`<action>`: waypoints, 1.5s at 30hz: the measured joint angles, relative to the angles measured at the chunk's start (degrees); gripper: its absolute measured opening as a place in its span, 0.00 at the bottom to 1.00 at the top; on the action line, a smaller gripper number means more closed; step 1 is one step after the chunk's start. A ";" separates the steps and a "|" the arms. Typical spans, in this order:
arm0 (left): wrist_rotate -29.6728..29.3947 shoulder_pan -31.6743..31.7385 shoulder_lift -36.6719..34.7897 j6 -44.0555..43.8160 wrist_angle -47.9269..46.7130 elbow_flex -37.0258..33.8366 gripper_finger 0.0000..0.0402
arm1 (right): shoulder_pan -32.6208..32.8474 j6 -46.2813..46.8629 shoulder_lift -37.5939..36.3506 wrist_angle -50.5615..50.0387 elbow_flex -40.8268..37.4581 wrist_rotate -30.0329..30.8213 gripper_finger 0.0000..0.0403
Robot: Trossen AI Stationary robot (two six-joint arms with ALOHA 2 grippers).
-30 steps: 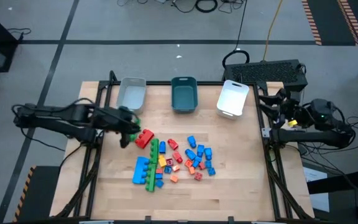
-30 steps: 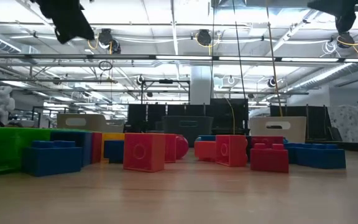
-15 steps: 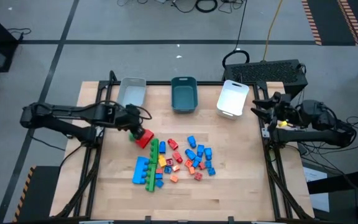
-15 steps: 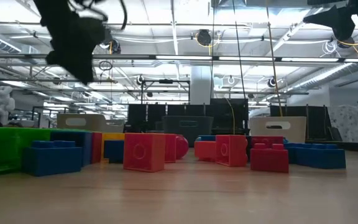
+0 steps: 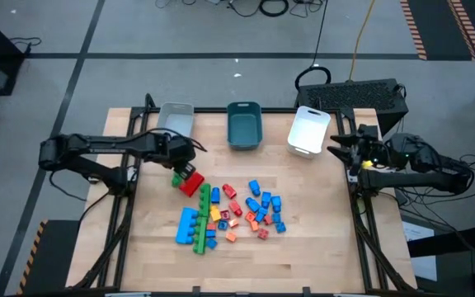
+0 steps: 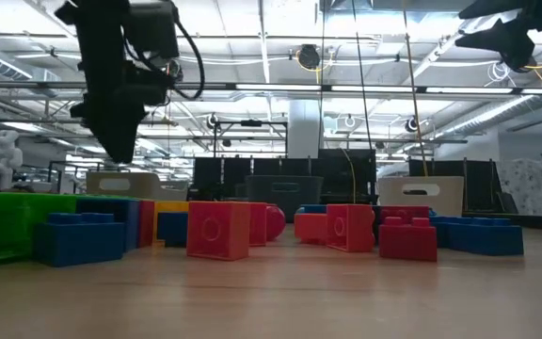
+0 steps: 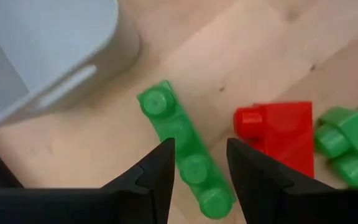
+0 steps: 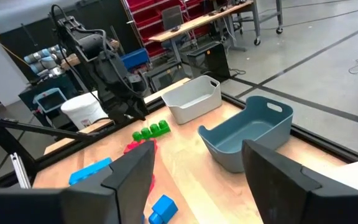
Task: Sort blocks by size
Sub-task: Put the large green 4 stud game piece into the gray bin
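No readable brand, label or lettering on any brick or tray from my feeds.

Left pincer [image 7: 197,163] hangs near the desk's far-left corner, fingers parted and hovering above a green studded four-stud bar [image 7: 182,149] that lies flat on the wooden desk [image 5: 320,239]. The fingers do not touch it. The bar sits just beside a red studded brick [image 7: 278,130] and near the grey rectangular tray [image 5: 174,124].

Right pincer [image 8: 194,168] hovers off the desk's right edge, by the far-right corner, fingers partly open, holding nothing.

Main heap of plastic studded blocks [image 5: 233,213], blue, red, orange, yellow and green, lies around the desk's middle, leaning toward the left side. A long green bar [image 5: 201,219] and a blue slab [image 5: 188,224] mark its left limit.

Along the far edge: grey tray, teal rectangular tray [image 5: 244,125], white rectangular tray [image 5: 308,130], apart from one another.

Open wood: the near strip, the right third, and the band between the heap and the trays.
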 joint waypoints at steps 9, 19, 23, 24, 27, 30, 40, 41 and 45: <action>1.13 0.61 2.57 -0.96 -0.11 -0.03 0.37 | -0.01 0.01 0.04 -0.09 0.00 0.00 0.59; -2.25 0.61 2.42 -1.66 6.21 0.00 0.37 | -0.02 0.24 0.02 -2.32 0.00 0.02 0.59; -2.21 0.58 2.42 -2.29 4.94 0.00 0.37 | -0.01 0.36 0.02 -2.31 0.00 0.02 0.59; -2.21 0.58 2.42 -3.36 4.49 -0.01 0.37 | -0.02 0.38 0.02 -2.29 0.00 0.02 0.59; -2.25 0.68 2.42 -6.05 3.69 0.00 0.37 | 0.00 0.36 0.02 -2.29 0.00 0.02 0.59; 1.22 2.21 2.45 -8.93 2.26 -0.01 0.37 | 0.00 0.38 0.02 -2.27 0.00 0.22 0.59; 7.71 5.88 2.72 -2.68 1.93 -0.03 0.48 | -0.02 0.40 0.02 -2.20 0.00 0.24 0.59; 7.85 5.93 2.78 -2.63 1.10 -0.03 0.51 | -0.01 0.40 0.02 -2.20 0.00 0.24 0.59; 8.00 6.66 3.89 -4.07 -1.11 -0.03 0.64 | -0.02 0.40 0.02 -2.20 0.00 0.24 0.59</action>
